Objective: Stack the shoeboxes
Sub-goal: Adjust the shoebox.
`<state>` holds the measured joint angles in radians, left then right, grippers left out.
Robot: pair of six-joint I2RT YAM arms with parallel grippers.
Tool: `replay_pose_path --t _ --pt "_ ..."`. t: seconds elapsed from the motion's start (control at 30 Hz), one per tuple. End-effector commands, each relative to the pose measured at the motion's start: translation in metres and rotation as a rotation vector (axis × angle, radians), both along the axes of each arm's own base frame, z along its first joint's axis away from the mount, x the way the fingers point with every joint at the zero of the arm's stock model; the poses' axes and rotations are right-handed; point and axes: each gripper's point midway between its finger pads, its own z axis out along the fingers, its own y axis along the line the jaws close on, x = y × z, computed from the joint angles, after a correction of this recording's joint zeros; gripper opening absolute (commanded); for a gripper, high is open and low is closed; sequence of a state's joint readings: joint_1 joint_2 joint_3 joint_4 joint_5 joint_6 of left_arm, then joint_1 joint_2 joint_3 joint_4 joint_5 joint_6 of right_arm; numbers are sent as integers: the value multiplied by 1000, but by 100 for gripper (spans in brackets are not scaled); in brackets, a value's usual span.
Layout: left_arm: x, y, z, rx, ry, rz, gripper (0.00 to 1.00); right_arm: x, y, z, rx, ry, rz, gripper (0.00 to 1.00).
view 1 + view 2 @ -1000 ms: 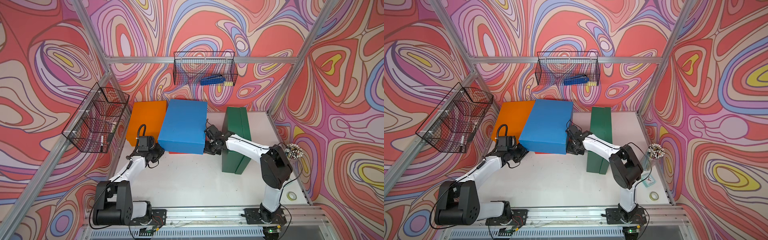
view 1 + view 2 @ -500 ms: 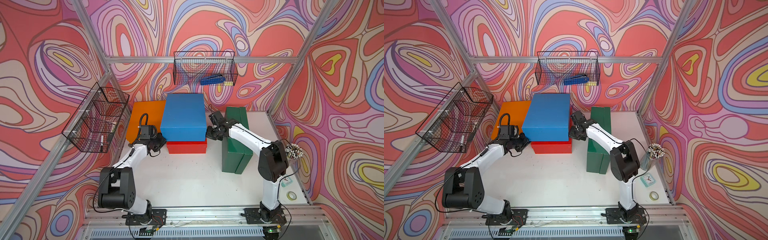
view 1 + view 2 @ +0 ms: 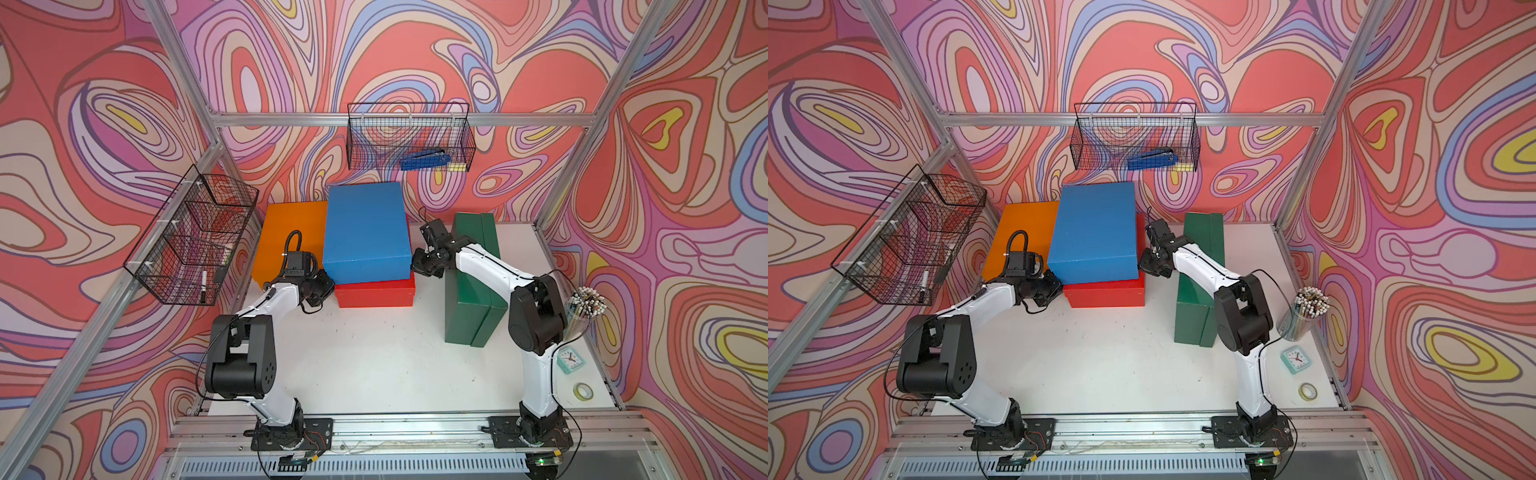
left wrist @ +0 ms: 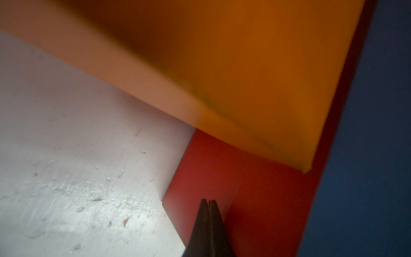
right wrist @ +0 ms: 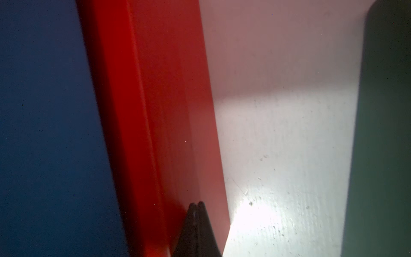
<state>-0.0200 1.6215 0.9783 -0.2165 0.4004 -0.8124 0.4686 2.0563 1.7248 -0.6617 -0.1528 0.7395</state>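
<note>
In both top views the blue shoebox [image 3: 365,232] [image 3: 1096,232] lies flat on the red shoebox [image 3: 374,293] [image 3: 1104,295] at the back middle of the table. To their left, touching them, is the orange shoebox [image 3: 291,232] [image 3: 1021,232]. The dark green shoebox [image 3: 469,282] [image 3: 1196,291] stands on its side at the right. My left gripper [image 3: 326,286] [image 4: 208,201] is shut and empty at the stack's front left corner. My right gripper [image 3: 417,266] [image 5: 196,203] is shut and empty against the stack's right side, beside the red box wall [image 5: 166,111].
A wire basket [image 3: 409,137] with a blue stapler hangs on the back wall. Another wire basket [image 3: 191,237] with a marker hangs on the left wall. A pencil cup [image 3: 582,307], a small clock [image 3: 570,359] and a tape roll [image 3: 582,390] sit along the table's right edge.
The blue box, earlier tilted and pinched between both grippers nearer the front, has moved back and settled flat on the red box. Both arms followed it backward.
</note>
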Motion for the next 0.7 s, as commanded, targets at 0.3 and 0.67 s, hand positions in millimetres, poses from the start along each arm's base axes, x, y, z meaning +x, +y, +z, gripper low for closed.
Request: replay_pose_path --t 0.3,0.67 --pt "10 -16 -2 -72 -25 -26 16 -1 18 -14 142 47 29 0" --pt "10 -12 -3 -39 -18 -23 17 5 1 -20 -59 47 4 0"
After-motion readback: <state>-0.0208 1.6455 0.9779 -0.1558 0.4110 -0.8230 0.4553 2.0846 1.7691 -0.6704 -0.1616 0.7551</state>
